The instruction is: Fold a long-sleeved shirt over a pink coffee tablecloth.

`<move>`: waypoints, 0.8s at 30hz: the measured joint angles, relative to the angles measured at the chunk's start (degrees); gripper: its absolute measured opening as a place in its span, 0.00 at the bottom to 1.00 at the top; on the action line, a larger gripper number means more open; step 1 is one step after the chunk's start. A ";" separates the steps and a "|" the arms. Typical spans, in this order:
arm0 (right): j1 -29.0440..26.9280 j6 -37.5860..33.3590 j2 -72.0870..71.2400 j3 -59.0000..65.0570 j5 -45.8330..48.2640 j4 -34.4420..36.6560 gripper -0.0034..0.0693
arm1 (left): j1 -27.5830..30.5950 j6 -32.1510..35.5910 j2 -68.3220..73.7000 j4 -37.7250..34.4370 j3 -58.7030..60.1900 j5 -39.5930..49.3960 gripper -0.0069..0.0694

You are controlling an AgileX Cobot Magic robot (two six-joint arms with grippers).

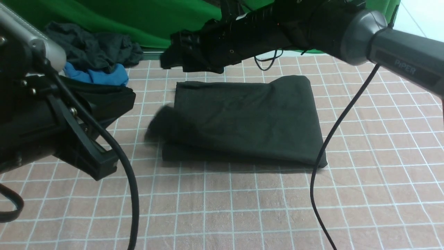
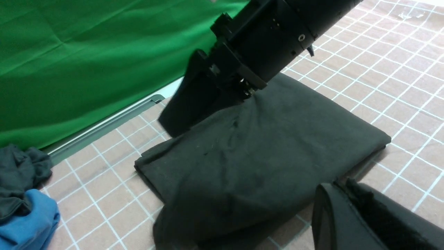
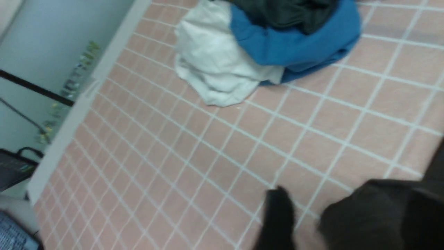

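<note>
Across the middle of the worktop, on the dusty-pink tablecloth with its grid of thin white lines [image 1: 381, 180], the black long-sleeved shirt [image 1: 242, 121] lies as a thick rectangular bundle, several layers stacked. So I'd say the folding is basically at its last step.

The right claw [image 1: 173, 55] hangs above the bundle's far left corner. The front view is too dark to say how its jaws stand, but in its own wrist view one dark finger [image 3: 277, 218] sits apart from the cloth with nothing pinched, so it reads as let go and wide. The left claw [image 2: 374, 222] looks closed on nothing, parked off the near left side.

One blurry flap at the bundle's left edge sticks out a bit. Next move, I'd guess: lift the right arm clear without snagging the top layer, maybe tuck that flap.

Off in the far left corner sits a bunched pile of dark, blue and white clothes [image 3: 263, 45], with plain green cloth [image 2: 86, 52] behind.

Only readable writing: "PiPER" on the right arm's grey link [image 1: 404, 67].
</note>
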 joint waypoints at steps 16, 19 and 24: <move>-11.24 12.25 -15.34 6.66 17.33 -42.98 0.08 | 0.00 -6.01 18.85 -2.93 -1.15 -5.53 0.11; -12.45 13.39 -16.21 12.65 13.56 -43.49 0.08 | 0.06 -6.14 25.78 -3.68 -2.42 -5.95 0.11; -12.92 13.91 -15.84 27.68 2.19 -38.61 0.08 | 0.06 -5.83 43.69 -4.13 -8.55 -8.75 0.11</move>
